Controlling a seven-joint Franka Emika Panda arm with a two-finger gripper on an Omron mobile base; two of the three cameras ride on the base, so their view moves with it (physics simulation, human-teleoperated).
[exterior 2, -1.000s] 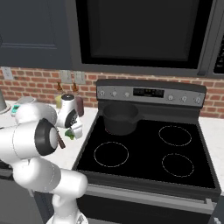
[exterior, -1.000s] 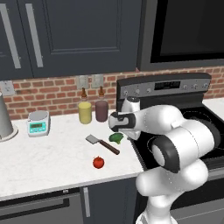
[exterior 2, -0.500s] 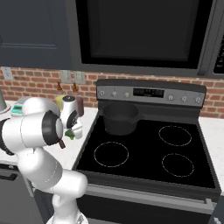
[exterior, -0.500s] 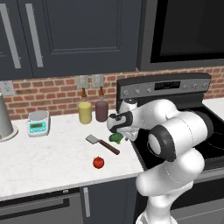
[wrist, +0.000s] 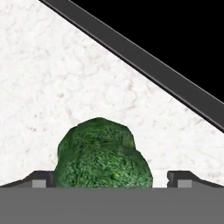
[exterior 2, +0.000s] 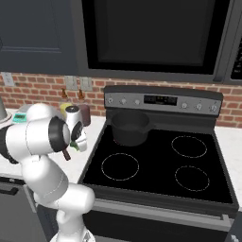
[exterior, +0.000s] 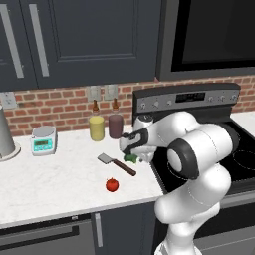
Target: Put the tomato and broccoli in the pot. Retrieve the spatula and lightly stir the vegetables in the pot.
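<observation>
The green broccoli (wrist: 103, 155) lies on the white counter beside the stove edge, and my open gripper (wrist: 109, 179) hangs over it with one fingertip (wrist: 41, 178) on each side. From the left base camera, the gripper (exterior: 130, 151) is just above the broccoli (exterior: 131, 159). The spatula (exterior: 117, 163) lies directly to its left, grey blade pointing away. The red tomato (exterior: 112, 185) sits nearer the counter's front edge. The dark pot (exterior 2: 128, 127) stands on the stove's rear left burner. My gripper (exterior 2: 75, 144) is left of the stove.
A yellow jar (exterior: 96, 128) and a maroon jar (exterior: 115, 126) stand at the brick wall behind the spatula. A small scale (exterior: 42, 140) and a grey vessel (exterior: 5, 139) are further left. The black stove (exterior 2: 189, 165) takes up the right side.
The hand has come down and slightly left, settling around the broccoli. Its jaws have stayed open. Tomato, spatula and pot have not moved.
</observation>
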